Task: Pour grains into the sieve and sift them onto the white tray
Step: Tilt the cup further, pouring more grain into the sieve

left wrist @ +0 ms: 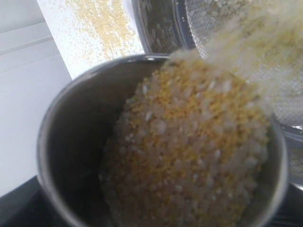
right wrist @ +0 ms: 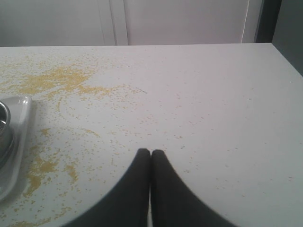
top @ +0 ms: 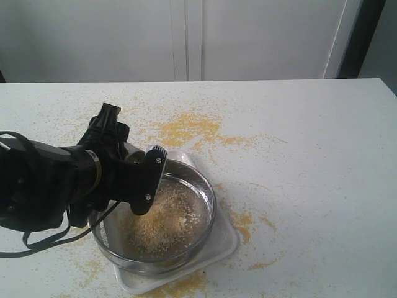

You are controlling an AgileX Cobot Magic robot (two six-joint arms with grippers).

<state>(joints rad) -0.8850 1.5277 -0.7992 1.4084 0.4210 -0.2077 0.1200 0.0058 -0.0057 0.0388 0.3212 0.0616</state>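
The left gripper [top: 149, 180] is clamped on a small steel cup [left wrist: 52, 142], tipped steeply over the far-left rim of the sieve [top: 209, 205]. The fingers themselves show dark in the lower corners of the wrist view. The right gripper [right wrist: 150, 158] is pressed closed on nothing, and hovers over the table [top: 310, 155], well apart from the tray.

The sieve sits inside the white tray [top: 226, 239], whose corners poke out around it. To its right the tabletop lies open, bare but for spilled yellow meal [top: 186, 127] beyond the tray and beside its right edge.

The grains [left wrist: 189, 151] – yellow meal mixed with pale, coarser granules – crowd the cup's mouth and stream blurred onto the mesh, where a loose heap [top: 162, 220] lies near the middle.
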